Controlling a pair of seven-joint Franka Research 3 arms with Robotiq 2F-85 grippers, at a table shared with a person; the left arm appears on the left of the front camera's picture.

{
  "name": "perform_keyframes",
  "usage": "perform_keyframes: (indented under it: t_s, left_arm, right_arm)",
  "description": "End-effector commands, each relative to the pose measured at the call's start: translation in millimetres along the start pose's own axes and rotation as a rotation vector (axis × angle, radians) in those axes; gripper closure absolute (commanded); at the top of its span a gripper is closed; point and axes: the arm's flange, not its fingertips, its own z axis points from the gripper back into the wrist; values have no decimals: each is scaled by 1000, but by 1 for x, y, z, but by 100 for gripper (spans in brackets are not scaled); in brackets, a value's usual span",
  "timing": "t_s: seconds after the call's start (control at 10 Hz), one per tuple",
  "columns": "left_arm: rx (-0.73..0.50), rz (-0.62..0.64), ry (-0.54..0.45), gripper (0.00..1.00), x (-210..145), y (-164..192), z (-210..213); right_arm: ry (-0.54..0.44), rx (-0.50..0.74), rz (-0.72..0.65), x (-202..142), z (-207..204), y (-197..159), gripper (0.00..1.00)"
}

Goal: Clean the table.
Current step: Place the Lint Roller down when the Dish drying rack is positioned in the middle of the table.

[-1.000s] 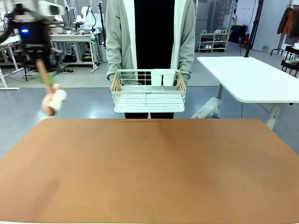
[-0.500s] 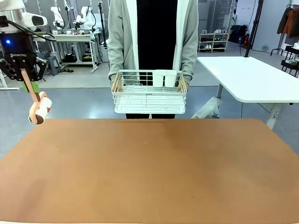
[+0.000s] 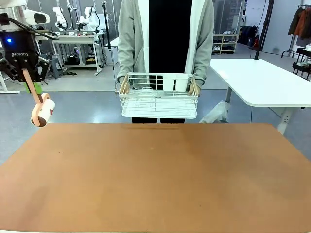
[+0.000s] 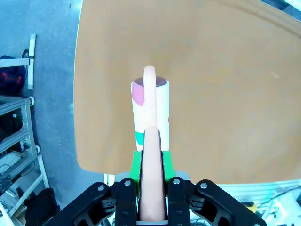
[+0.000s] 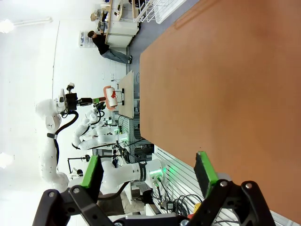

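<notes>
The reddish-brown table (image 3: 155, 174) spreads across the lower half of the front view with nothing lying on it. Above its far left corner my left gripper (image 3: 29, 80) is shut on the pale pink handle of a lint roller (image 3: 43, 112), whose white roll hangs clear of the top. In the left wrist view the green pads clamp that handle (image 4: 151, 165) and the roll (image 4: 150, 110) points out over the table top. My right gripper (image 5: 148, 167) stands open, holding nothing, beside the table's near edge (image 5: 225, 94).
A person at the far side holds a white wire dish rack (image 3: 159, 99) with two white cups (image 3: 175, 81) above the table's far edge. A white-topped table (image 3: 262, 80) stands at the back right. Benches and shelving line the left background.
My left arm swung left with the lint roller and has now steadied, the roll at about the same height. The person shifted slightly right with the rack.
</notes>
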Motion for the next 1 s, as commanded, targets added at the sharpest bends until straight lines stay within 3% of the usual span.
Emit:
perform_keyframes:
  t_s: [0.0,0.9]
  left_arm:
    - [8,-3,11,79,0,1,5]
    - [8,-3,11,79,0,1,5]
  right_arm:
    - [-8,13,3,-1,-1,3,0]
    - [-8,13,3,-1,-1,3,0]
